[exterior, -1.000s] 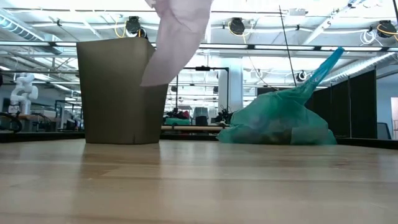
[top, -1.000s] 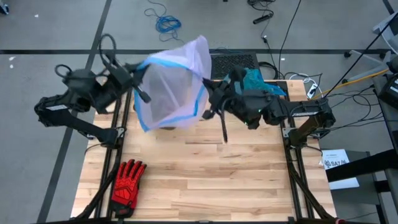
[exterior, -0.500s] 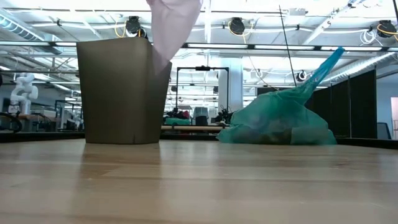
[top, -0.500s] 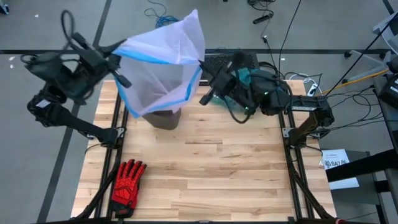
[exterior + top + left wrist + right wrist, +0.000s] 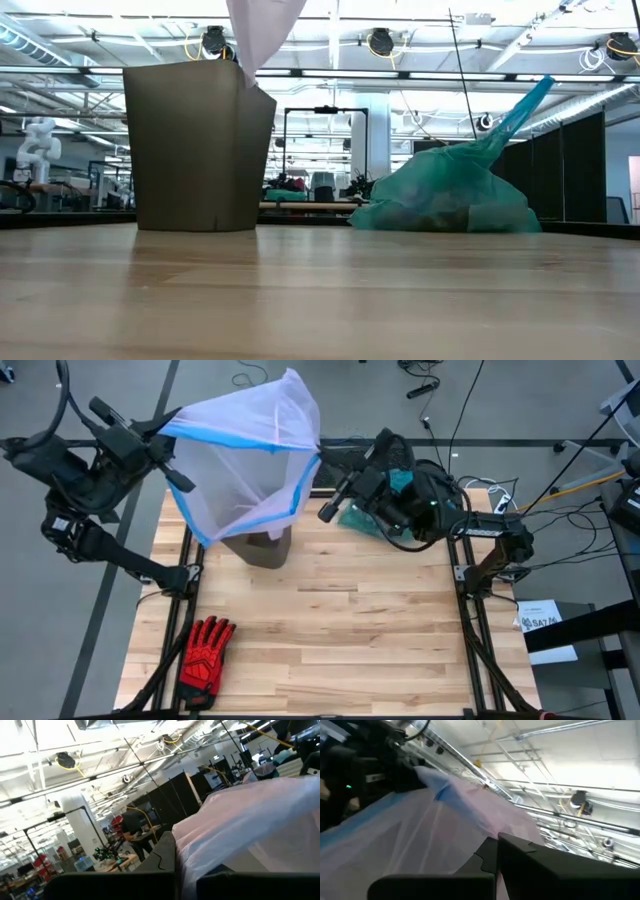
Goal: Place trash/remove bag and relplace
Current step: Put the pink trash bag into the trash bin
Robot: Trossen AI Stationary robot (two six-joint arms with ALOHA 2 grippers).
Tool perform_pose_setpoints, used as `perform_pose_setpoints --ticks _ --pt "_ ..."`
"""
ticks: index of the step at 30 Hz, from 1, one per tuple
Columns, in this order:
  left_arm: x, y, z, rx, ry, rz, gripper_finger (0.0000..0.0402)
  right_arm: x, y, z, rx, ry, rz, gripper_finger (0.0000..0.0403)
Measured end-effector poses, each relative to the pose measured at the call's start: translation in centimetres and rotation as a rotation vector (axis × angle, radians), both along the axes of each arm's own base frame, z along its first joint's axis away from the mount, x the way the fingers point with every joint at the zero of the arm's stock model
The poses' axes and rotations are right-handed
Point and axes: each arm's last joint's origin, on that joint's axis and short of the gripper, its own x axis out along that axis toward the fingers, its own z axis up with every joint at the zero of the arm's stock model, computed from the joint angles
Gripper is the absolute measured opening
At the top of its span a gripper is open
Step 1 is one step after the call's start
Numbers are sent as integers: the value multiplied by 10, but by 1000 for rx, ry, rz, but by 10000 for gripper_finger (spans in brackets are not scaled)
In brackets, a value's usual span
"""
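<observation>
Holding the lilac bag (image 5: 250, 465) stretched above the bin (image 5: 262, 548): left gripper (image 5: 172, 442) and right gripper (image 5: 322, 458) each pinch its blue rim. Full teal bag (image 5: 450, 195) sits on the table (image 5: 330, 630), behind. I should lower evenly, mouth centred over bin.
</observation>
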Motion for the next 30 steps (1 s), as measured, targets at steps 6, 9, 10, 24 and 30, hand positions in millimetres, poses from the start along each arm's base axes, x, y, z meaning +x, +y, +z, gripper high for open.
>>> perform_pose_setpoints --ticks 6,9,10,24,30 --pt "7 -1 6 -2 25 63 0 16 -14 -9 35 -69 61 0" --pt "7 -2 7 3 35 73 0 27 -23 -17 46 -98 93 0" --pt "6 -2 8 4 33 73 0 31 -27 -20 46 -107 102 0" --pt "1 -6 -2 -109 64 46 0 55 -42 -36 184 -54 249 0" --pt "4 -6 -17 -216 102 24 0 61 -44 -51 330 66 300 0"
